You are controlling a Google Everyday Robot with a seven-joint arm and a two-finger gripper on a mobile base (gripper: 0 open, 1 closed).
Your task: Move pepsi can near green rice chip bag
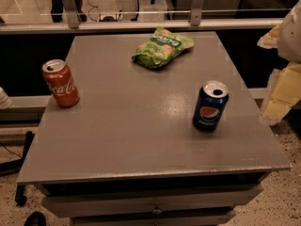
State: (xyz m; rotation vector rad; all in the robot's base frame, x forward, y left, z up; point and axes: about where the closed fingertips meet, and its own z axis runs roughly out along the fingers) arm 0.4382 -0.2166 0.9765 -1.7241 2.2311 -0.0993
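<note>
The pepsi can is dark blue with a silver top and a round red, white and blue logo. It stands upright on the right side of the grey table. The green rice chip bag lies at the far middle of the table, well apart from the can. My gripper shows as pale yellow and white parts at the right edge of the view, beyond the table's right side. It is to the right of the pepsi can and not touching it, and it holds nothing that I can see.
A red cola can stands upright near the table's left edge. A metal rail and glass panel run behind the table. A drawer front sits below the tabletop. Speckled floor lies to both sides.
</note>
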